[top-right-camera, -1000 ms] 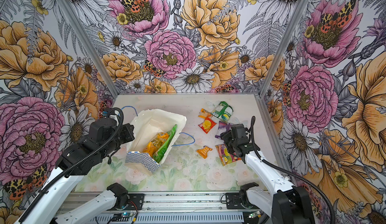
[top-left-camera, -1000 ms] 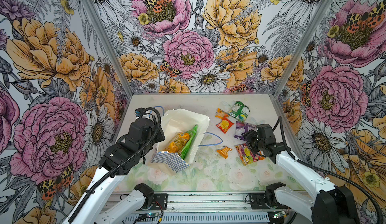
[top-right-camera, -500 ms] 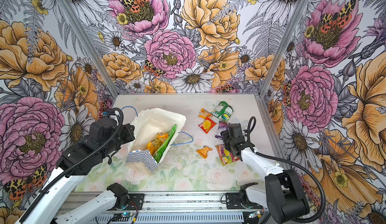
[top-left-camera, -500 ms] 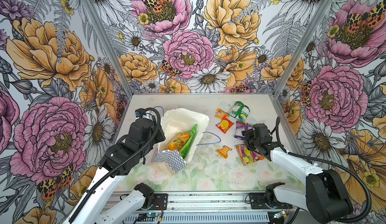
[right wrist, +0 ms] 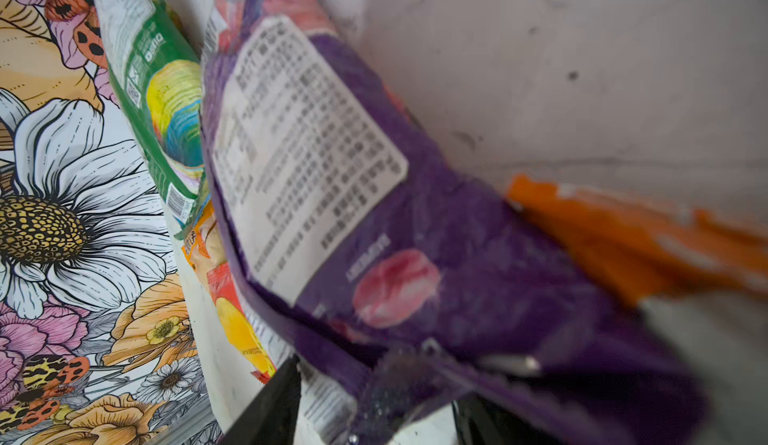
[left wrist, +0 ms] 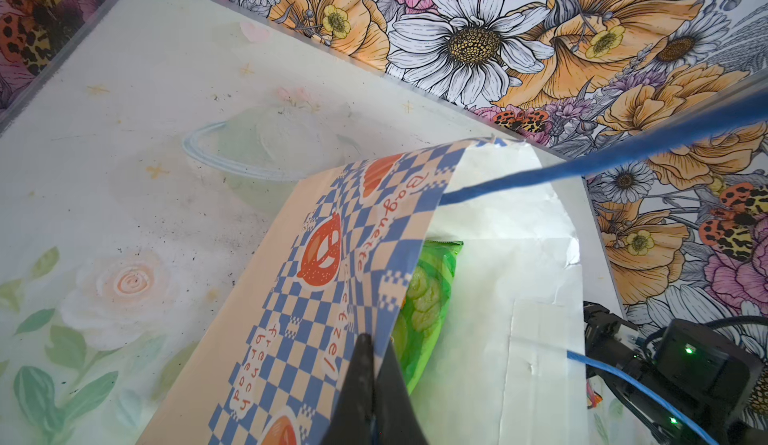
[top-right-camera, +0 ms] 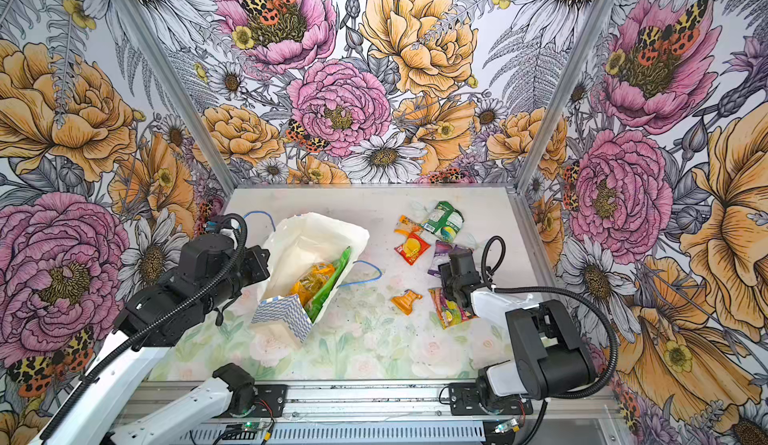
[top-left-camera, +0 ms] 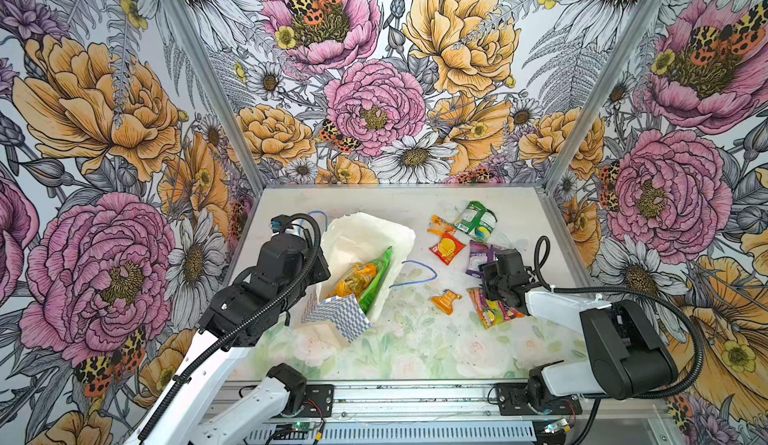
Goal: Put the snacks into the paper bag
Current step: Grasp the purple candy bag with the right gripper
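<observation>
The left jaws were pressed together on the checkered wall of the paper bag (left wrist: 332, 256), pinching its edge with the white lining on the far side. The right jaws stood apart on either side of the near end of the purple packet (right wrist: 415, 214); whether they pressed on it could not be told.

The pale floral surface (top-left-camera: 415, 347) carried everything. In both top views the paper bag (top-left-camera: 357, 239) lay left of the middle, mouth wide open and tipped toward the back, its blue-and-white creased side wall toward the front. One blue cord handle (top-left-camera: 415, 272) trailed onto the surface to the bag's right. Inside the bag lay a big orange-yellow packet (top-left-camera: 355, 281) with a long green packet (top-left-camera: 376, 276) just beside it, against the right wall.

The other snacks lay on the right half, outside the bag. The purple packet (top-left-camera: 478, 256) sat under the right wrist. In front of it lay a red-pink fruit packet (top-left-camera: 492, 310), partly covered by the arm. Near the back lay a green packet (top-left-camera: 476, 220), then a red packet (top-left-camera: 446, 248). One small orange sachet (top-left-camera: 439, 226) touched the green packet; another orange sachet (top-left-camera: 446, 301) lay alone between the bag and the fruit packet.
</observation>
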Motion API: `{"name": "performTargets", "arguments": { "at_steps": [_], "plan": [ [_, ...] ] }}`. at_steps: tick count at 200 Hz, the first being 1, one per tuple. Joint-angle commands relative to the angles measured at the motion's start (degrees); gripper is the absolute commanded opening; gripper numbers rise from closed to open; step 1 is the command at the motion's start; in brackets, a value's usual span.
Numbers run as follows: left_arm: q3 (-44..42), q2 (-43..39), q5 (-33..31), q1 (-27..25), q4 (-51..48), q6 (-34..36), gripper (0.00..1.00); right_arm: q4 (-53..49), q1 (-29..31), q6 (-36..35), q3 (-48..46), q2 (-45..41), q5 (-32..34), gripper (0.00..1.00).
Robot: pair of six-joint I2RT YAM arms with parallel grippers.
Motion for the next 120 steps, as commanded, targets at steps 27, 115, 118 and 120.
{"name": "performTargets", "arguments": {
  "at_steps": [27, 115, 118, 120],
  "plan": [
    [0.32, 0.18, 2.83, 0.52, 2.06, -0.05, 0.0, 9.59, -1.46, -0.04, 1.81, 6.15, -1.35, 0.45],
    [0.01, 0.37, 2.91, 0.55, 2.19, 0.48, 0.0, 6.25, -1.79, -6.39, 0.34, -0.77, 2.11, 0.0],
    [0.03, 0.33, 2.81, 0.55, 2.21, 0.48, 0.0, 5.77, -1.77, -6.85, 0.42, -1.25, 2.16, 0.0],
    [-0.05, 0.36, 2.78, 0.52, 2.21, 0.48, 0.0, 5.46, -1.84, -7.1, 0.49, -1.55, 2.21, 0.0]
  ]
}}
